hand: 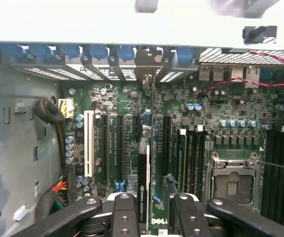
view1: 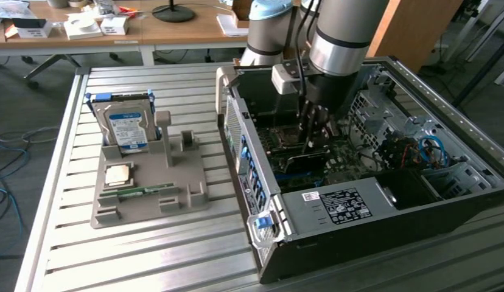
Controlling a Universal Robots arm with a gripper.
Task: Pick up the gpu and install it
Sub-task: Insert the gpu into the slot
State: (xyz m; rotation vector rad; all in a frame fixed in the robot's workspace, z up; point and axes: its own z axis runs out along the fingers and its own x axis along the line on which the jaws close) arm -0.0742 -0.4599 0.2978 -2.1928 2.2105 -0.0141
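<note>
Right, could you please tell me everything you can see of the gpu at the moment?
The gpu is a thin, flat, dark card, seen edge-on from the wrist with a pale strip along its edge. It stands upright inside the open computer case, between the part-open jaws of the gripper, over the black expansion slots of the green motherboard. Whether it is fully seated in a slot cannot be told.
</note>
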